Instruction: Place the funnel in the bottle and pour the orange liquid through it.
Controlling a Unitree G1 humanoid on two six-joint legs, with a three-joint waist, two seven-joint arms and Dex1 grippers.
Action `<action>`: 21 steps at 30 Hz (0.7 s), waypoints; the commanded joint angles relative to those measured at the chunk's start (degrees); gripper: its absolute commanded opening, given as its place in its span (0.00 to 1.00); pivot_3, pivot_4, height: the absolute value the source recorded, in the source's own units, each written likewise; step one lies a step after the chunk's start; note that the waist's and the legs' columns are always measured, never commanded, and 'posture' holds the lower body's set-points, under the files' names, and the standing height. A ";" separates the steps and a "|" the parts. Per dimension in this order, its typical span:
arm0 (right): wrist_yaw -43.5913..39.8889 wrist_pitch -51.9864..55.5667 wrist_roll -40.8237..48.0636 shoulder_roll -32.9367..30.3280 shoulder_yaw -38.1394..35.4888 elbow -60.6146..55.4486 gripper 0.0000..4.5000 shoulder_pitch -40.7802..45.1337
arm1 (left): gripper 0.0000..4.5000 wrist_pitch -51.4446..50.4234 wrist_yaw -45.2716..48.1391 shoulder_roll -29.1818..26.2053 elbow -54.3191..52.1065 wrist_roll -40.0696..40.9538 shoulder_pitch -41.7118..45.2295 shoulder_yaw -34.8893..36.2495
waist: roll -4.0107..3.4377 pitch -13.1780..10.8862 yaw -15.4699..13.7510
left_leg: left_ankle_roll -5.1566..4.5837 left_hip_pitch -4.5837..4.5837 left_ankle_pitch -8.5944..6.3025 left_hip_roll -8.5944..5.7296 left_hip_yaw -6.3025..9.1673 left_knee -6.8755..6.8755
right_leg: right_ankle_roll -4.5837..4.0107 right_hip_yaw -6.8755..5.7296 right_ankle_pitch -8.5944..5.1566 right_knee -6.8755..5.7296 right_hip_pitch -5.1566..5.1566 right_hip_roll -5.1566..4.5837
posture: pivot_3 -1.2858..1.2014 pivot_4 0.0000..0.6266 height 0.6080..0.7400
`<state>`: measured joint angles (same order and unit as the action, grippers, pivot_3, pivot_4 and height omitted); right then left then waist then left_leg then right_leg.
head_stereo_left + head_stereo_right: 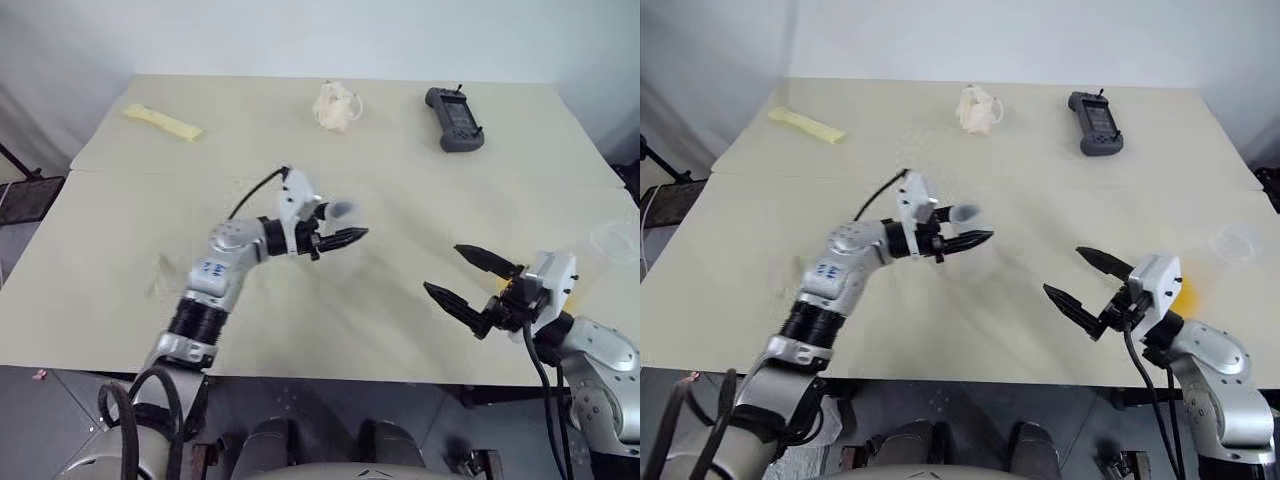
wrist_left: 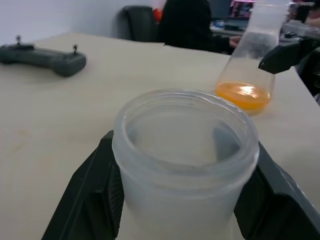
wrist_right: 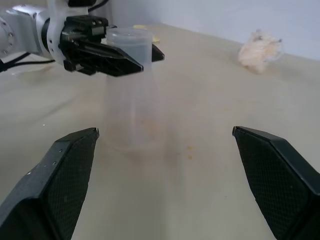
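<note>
- Left gripper (image 1: 345, 238) over the middle of the table (image 1: 120, 260), pointing level toward the robot's right. Its black fingers (image 2: 85, 190) are part closed, one on each side of the neck of an empty clear bottle (image 3: 131, 95), pressed against it just under the rim.
- Bottle upright, wide base on the tabletop; the right wrist view shows nothing inside it.
- Right gripper (image 1: 462, 273) near the front right edge, fingers (image 3: 65, 175) spread wide, nothing between them, touching nothing; well apart from the held bottle.
- Orange liquid (image 2: 243, 95) as a shallow layer in the bottom of a second clear flask (image 2: 252, 55), standing on the table to the right, behind the right gripper.
- Clear round shape (image 1: 1236, 241) near the right edge: the open top of the flask with the orange liquid.
- Funnel: cannot make it out.
- Far side of the table: pale yellow strip (image 1: 163, 122), crumpled pale wad (image 1: 337, 106), dark handheld controller (image 1: 453, 118).
</note>
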<state>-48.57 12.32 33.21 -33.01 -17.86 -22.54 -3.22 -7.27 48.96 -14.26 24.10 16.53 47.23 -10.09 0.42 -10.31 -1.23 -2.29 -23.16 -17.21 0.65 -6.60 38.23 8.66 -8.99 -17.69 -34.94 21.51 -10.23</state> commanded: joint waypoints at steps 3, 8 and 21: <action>2.05 -0.55 1.43 0.19 -2.30 -4.79 1.00 -2.30 | 0.69 3.67 1.84 2.12 2.80 -0.71 1.82 1.42 | 0.00 0.00 -0.20 | -0.01 -0.01 0.00 -0.03 0.05 0.06 | 0.00 0.02 0.00 -0.02 -0.03 -0.04 | 0.52 0.24 1.00; 2.56 -0.56 1.45 0.15 -1.55 -4.43 1.00 -1.71 | 0.99 0.62 4.68 1.38 -1.37 2.47 0.22 3.98 | 0.02 -0.01 -0.23 | -0.05 -0.04 0.01 -0.04 0.09 0.10 | 0.00 0.00 0.00 -0.02 -0.04 -0.10 | 0.52 0.24 1.00; -2.67 -0.68 1.73 0.94 5.47 4.33 1.00 12.29 | 0.99 0.87 4.24 -10.63 -19.12 9.04 -11.93 19.44 | 0.01 -0.01 0.17 | -0.04 -0.02 0.01 0.15 0.19 0.15 | 0.00 -0.01 0.00 -0.11 -0.05 -0.11 | 0.52 0.24 1.00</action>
<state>-50.08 12.50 33.82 -32.18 -12.60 -18.24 8.12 -6.82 53.95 -23.72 9.08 23.30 36.62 6.02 0.44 -10.32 -1.06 -2.33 -23.17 -17.20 0.82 -6.41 38.37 8.66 -9.00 -17.68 -35.06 21.46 -10.34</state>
